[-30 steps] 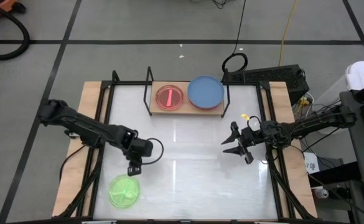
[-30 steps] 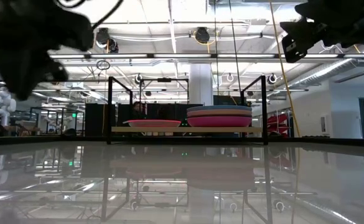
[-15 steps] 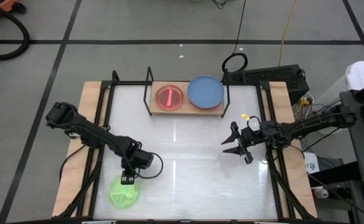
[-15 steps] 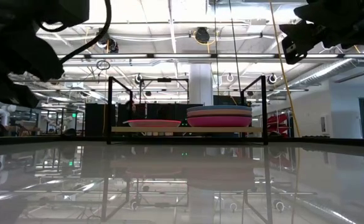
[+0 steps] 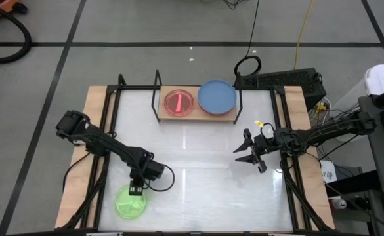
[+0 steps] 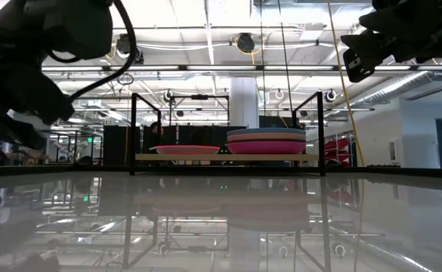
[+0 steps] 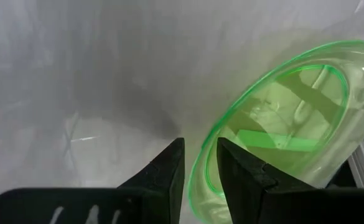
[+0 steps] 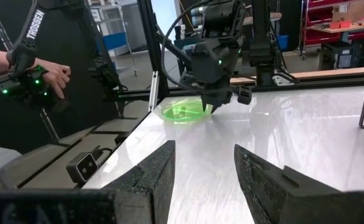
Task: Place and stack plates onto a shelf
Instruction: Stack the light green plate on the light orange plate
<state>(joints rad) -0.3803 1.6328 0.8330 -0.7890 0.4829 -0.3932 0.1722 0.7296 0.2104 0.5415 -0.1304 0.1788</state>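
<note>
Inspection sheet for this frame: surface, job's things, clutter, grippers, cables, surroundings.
Surface: white tabletop, glossy, wooden side edges.
Job's things: shelf at the far edge holds a pink plate and a stack topped by a blue plate; lime green plate lies on the table near the left front.
Clutter: nothing seen.
Grippers: left gripper at the green plate's rim, fingers astride it; right gripper open, empty, waiting at right.
Cables: yellow cable and black cable on the floor.
Surroundings: person's hand on a controller.

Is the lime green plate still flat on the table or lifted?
Flat on the table. The lime green plate rests there; left tool straddles its rim, fingers open.
</note>
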